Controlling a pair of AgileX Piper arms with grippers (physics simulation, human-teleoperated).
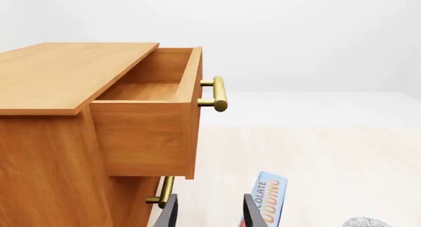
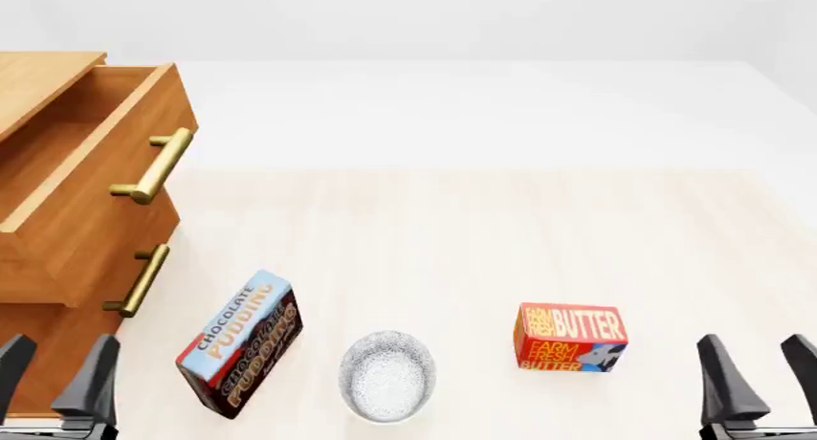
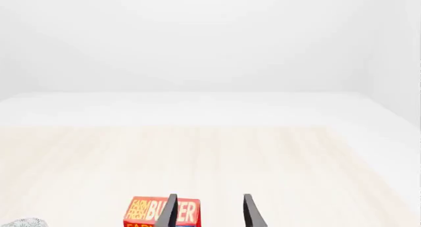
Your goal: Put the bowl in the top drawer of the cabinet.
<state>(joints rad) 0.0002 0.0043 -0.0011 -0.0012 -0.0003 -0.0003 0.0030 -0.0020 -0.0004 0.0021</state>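
The tabletop [image 2: 511,230] is pale wood with a white far strip. The cabinet [image 2: 38,77] stands at its left edge, flat top bare, and its top drawer [image 2: 77,187] is pulled out toward the tabletop's middle, showing a bare wooden inside; the brass handle [image 2: 153,165] sits on the drawer front, and the lower drawer [image 2: 90,297] beneath is pushed in, with the same kind of handle. Near the near edge, just beside the cabinet's front, a pudding box [image 2: 240,342] lies on the tabletop at a slant. The butter box [image 2: 571,338] stands right of the middle along the near edge. The bowl [image 2: 386,375] rests upright on the tabletop between the two boxes, closer to the pudding box, touching neither, and well apart from the drawer. The left claw [image 2: 54,375] hangs at the near left corner in front of the cabinet, fingers spread and holding nothing. The right claw [image 2: 756,373] hangs at the near right corner, to the right of the butter box, fingers likewise parted and bare. In the left wrist view the open drawer [image 1: 148,113] stands in the left half of the frame, up and left of the claw [image 1: 209,212].
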